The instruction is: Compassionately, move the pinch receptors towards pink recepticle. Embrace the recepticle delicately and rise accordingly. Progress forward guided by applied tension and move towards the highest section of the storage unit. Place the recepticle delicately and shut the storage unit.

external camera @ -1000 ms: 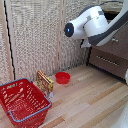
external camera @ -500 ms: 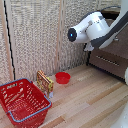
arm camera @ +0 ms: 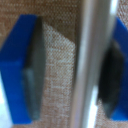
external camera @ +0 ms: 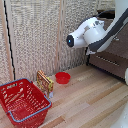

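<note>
In the wrist view my gripper (arm camera: 70, 65) is open. Its blue-tipped fingers (arm camera: 22, 70) stand on either side of a thin silver bar handle (arm camera: 95, 60). The bar lies close against one dark pad, with a wide gap to the other. The brown fabric-like drawer front shows behind it. In the exterior view the white arm (external camera: 95, 32) reaches in front of the dark brown storage unit (external camera: 112, 52) at the exterior view's right. My fingers are hidden there behind the arm's head. The pink recepticle is out of view.
A red wire basket (external camera: 22, 102) stands on the wooden floor at the exterior view's lower left. A small brown box (external camera: 45, 82) leans beside it and a flat red bowl (external camera: 62, 77) sits near the woven screen wall (external camera: 35, 40).
The arm's head has sunk slightly and shifted a little in front of the storage unit. The basket, box and bowl have not moved.
</note>
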Available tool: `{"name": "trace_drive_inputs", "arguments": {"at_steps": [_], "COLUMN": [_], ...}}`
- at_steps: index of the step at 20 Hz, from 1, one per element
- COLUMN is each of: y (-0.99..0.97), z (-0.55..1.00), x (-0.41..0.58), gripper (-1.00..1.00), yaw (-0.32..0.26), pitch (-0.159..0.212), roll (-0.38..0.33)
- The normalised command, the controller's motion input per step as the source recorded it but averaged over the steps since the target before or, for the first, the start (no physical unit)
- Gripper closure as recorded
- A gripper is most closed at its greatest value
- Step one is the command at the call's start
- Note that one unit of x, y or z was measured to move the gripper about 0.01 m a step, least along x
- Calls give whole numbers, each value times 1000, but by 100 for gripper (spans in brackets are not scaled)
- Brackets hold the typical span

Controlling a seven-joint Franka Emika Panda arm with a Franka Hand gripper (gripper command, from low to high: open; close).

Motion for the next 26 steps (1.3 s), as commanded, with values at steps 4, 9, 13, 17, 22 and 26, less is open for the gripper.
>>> {"name": "trace_drive_inputs", "arguments": {"at_steps": [4,9,13,17,22,26], "y": [-394,-609,-706,-738,-749,-666], "z": [482,520,406,305,130,36], "x": [208,267,260,186,183,119], "gripper": [100,100,100,100,100,100], "yaw": [-41,12,19,25,57,93], "pitch": [73,105,83,42,30,17], "roll": [6,13,27,6,15,48]}}
